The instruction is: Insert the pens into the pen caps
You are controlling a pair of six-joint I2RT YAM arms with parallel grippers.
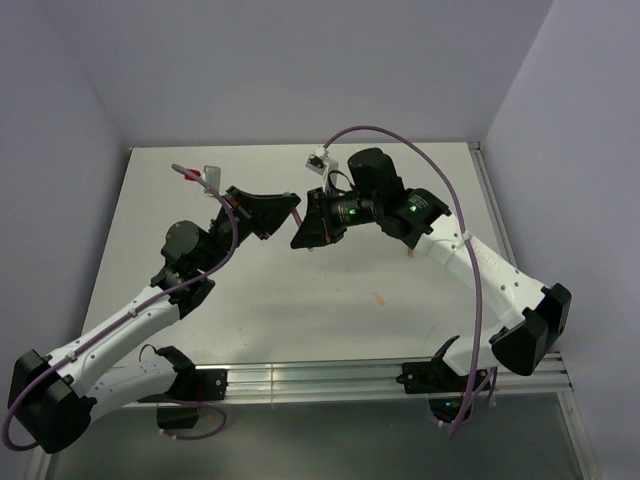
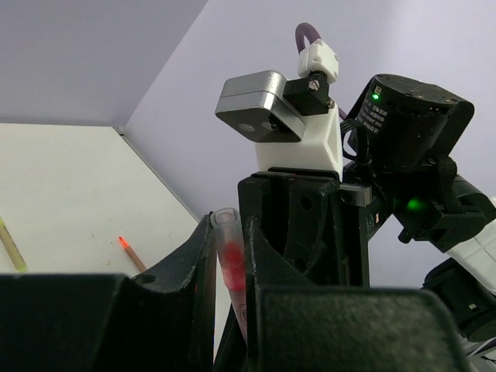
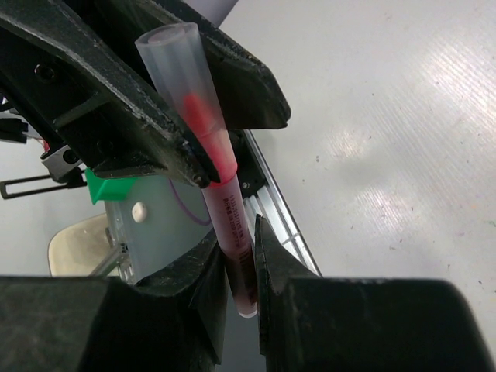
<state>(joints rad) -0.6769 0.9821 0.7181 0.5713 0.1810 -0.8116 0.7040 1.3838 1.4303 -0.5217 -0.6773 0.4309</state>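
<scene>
Left gripper (image 2: 229,248) pinches the cap (image 3: 174,62), right gripper (image 3: 242,256) the pink-red pen (image 3: 229,217). I judge its tip possibly seated. Orange-red pen (image 2: 132,254) and yellow pen (image 2: 9,246) await capping.

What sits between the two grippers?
The pink-red pen in its clear cap: left gripper holds the cap, right gripper the pen, in the right wrist view.

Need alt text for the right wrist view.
A pink-red pen is held between both grippers: the right gripper clamps its barrel at the bottom, and the left gripper grips the translucent cap over its tip from the upper left. White table behind.
</scene>
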